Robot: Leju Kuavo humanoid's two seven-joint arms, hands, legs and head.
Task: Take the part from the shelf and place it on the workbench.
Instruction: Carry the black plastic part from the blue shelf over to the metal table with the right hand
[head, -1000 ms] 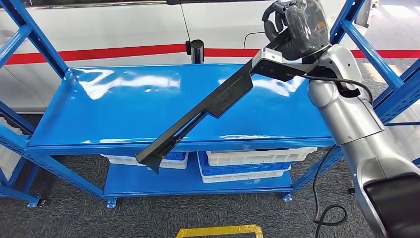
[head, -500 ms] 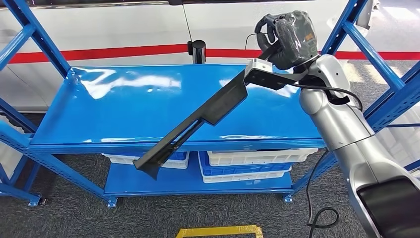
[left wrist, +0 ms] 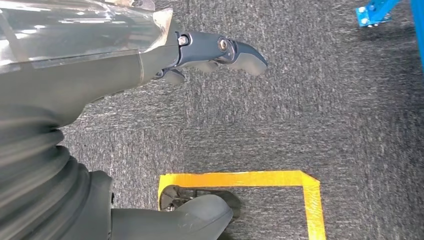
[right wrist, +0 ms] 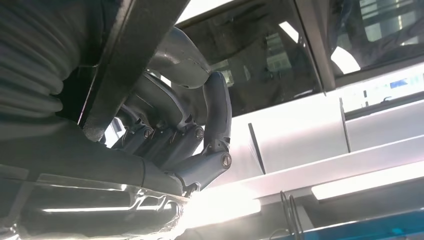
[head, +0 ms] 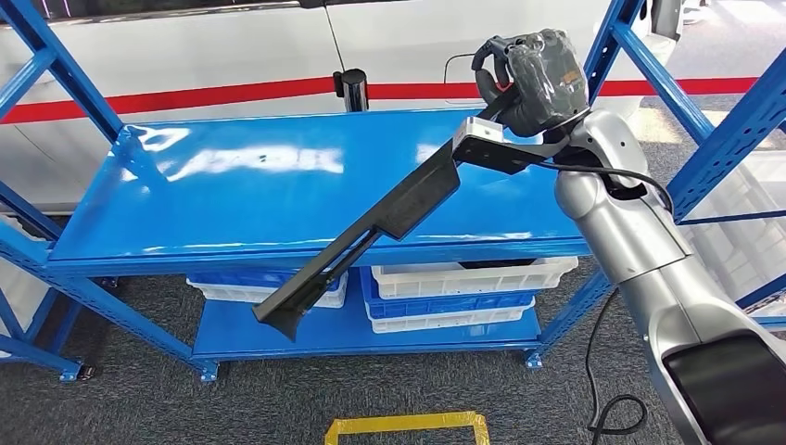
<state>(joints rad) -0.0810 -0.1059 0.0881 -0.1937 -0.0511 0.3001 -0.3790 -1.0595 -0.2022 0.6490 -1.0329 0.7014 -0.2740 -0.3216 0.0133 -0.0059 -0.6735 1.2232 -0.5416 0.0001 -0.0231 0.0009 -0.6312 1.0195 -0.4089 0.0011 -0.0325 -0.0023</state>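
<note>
Nearest, a yellow tape outline (head: 408, 427) marks the grey carpet (head: 139, 408) in front of the blue shelf (head: 278, 176), with open floor on both sides of it. The left hand (left wrist: 210, 52) hangs over this carpet, fingers loosely spread and holding nothing. The shelf's top deck is bare and glossy, framed by slanted blue posts (head: 56, 65) at each end; white and blue bins (head: 463, 287) sit on the lower level. The part (head: 371, 222), a long, flat, matte black strip with a stepped profile, runs diagonally: its near tip hangs past the shelf's front edge, above the floor, and its far end rises to the right. There the right hand (head: 528, 79) grips it, fingers (right wrist: 217, 115) curled around the bar.
</note>
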